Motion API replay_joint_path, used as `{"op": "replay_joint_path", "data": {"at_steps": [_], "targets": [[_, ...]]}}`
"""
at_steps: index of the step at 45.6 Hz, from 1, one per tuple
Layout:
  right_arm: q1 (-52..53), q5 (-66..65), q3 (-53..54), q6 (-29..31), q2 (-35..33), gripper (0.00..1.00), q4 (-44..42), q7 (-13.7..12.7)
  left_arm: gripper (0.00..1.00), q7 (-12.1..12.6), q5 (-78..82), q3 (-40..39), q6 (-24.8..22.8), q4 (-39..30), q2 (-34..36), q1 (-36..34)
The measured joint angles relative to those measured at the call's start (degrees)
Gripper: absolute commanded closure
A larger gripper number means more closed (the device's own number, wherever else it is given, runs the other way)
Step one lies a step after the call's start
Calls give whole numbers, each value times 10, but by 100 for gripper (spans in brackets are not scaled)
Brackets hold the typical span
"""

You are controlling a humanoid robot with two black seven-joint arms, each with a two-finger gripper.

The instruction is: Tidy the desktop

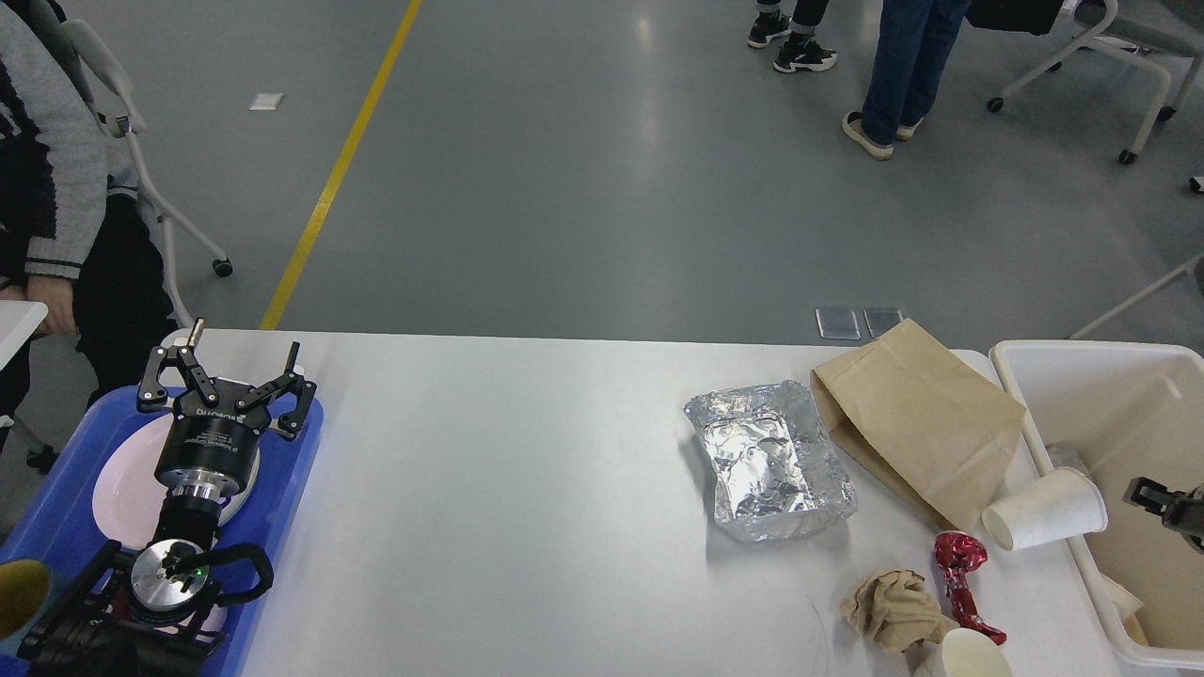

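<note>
The white counter [527, 508] fills the lower part of the head view, and most of it is bare. The litter sits toward its right end: a crumpled foil tray [769, 461], a brown paper bag [917, 418] lying flat just beside it near the far right corner, a white paper cup [1042, 509] on its side against the wall of the cream bin [1053, 451], a red foil wrapper [959, 581], a wad of brown paper [889, 609] touching it, and a second white cup [964, 653] at the near edge.

The left gripper [230, 369] hangs over the white plate [127, 480] in the blue tray [292, 470] at the left end, its fingers spread wide and holding nothing. Of the right gripper [1166, 498], only a dark tip shows at the frame's right edge over the bin, so I cannot tell how its fingers are set.

The step in hand appears to be the right arm's next pick from the litter. The tipped cup is nearest, so it is the sensible choice. The fingers should open fully before descending, close across the cup's body rather than its rim, and squeeze lightly, since thin paper will likely buckle. Approaching from the counter side should stop it rolling along the bin wall. The lift must clear the bin's rim before release.
</note>
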Motion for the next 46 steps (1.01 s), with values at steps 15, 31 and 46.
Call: {"op": "replay_joint_path", "data": {"at_steps": [15,31,46], "targets": [[279,0,-88,202,-22,0,198,0,4,0,0,0,0,0,0,0],[536,12,-77,535,40,0,251,-4,4,0,0,0,0,0,0,0],[752,89,-70,549,127,0,439,-7,4,0,0,0,0,0,0,0]]}}
